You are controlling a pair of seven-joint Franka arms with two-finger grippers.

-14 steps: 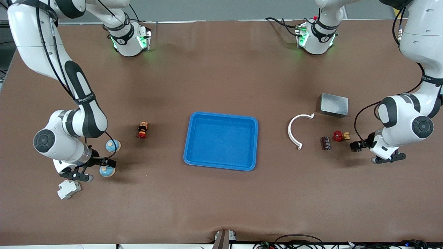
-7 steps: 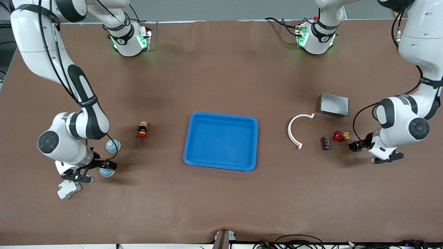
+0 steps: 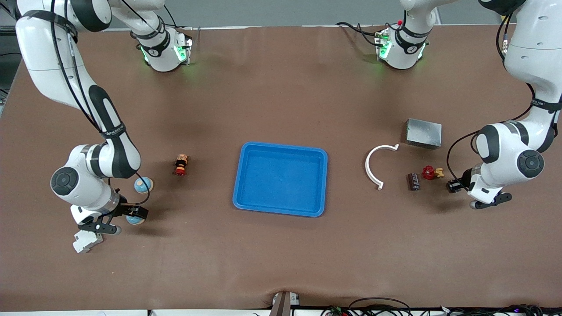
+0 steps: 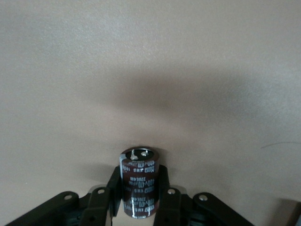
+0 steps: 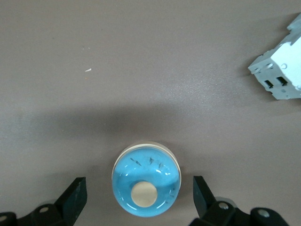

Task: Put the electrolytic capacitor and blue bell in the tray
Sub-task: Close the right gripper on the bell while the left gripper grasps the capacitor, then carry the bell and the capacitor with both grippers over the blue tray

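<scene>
While your left gripper (image 4: 138, 200) clenched a capacitor (image 4: 138, 181) above the table (image 3: 281, 87), your right gripper (image 5: 138, 193) straddled the bell (image 5: 146, 179), fingers spread; the tray (image 3: 240, 175) lay mid-table.

1. White clip-on block (image 3: 87, 240), low in the frame at the right arm's end of the table (image 3: 281, 87).
2. Little red-black-tan button thing (image 3: 180, 164), mid-frame.
3. White C-shaped ring (image 3: 367, 166), grey metal box (image 3: 423, 133) and red valve (image 3: 429, 172), mid-frame toward the left arm's end.
</scene>
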